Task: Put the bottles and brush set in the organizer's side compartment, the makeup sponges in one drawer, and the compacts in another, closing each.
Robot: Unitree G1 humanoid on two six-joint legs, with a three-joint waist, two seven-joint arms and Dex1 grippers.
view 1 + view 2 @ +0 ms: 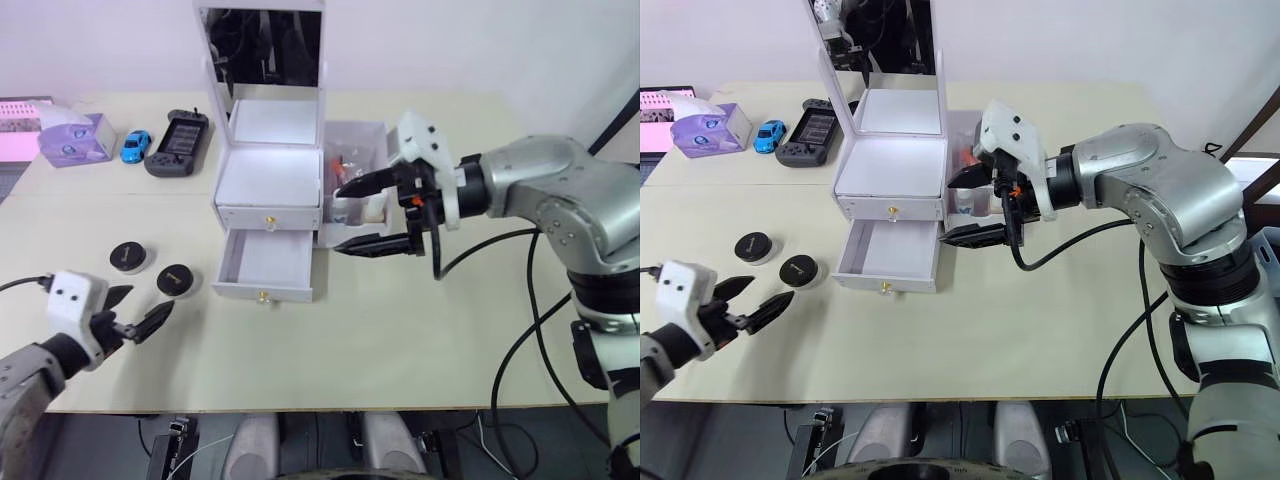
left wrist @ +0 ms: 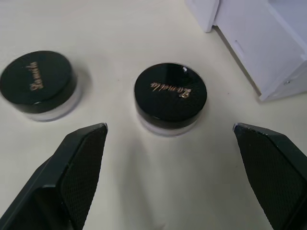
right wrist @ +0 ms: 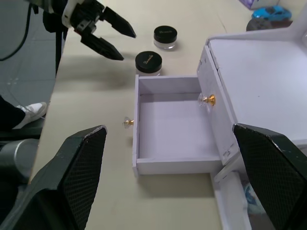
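the organizer is a smooth white plastic box on a pale matte table, with an upright mirror rising from its back edge. its upper drawer is pushed in behind a small gold knob, while the lower drawer is pulled out, a shallow square tray with a bare white floor and a gold knob on its front wall. the side compartment sits against the organizer's right flank; through its opening show crinkly clear plastic and pink-orange handles of the brush set, and a bit of a blue-labelled bottle low down.

two compacts lie on the table left of the open drawer, apart from each other: one nearer the drawer, the other further left. each is a short round jar with a glossy black lid bearing gold script over a translucent base.

the left gripper hovers low just short of the nearer compact, its textured black fingers spread wide and holding nothing. the right gripper hangs in front of the side compartment, beside the drawers' right edge, fingers also parted and empty; its arm and cables block part of the compartment.

along the far left edge stand a lilac tissue box, a small blue toy car and a dark handheld game console.
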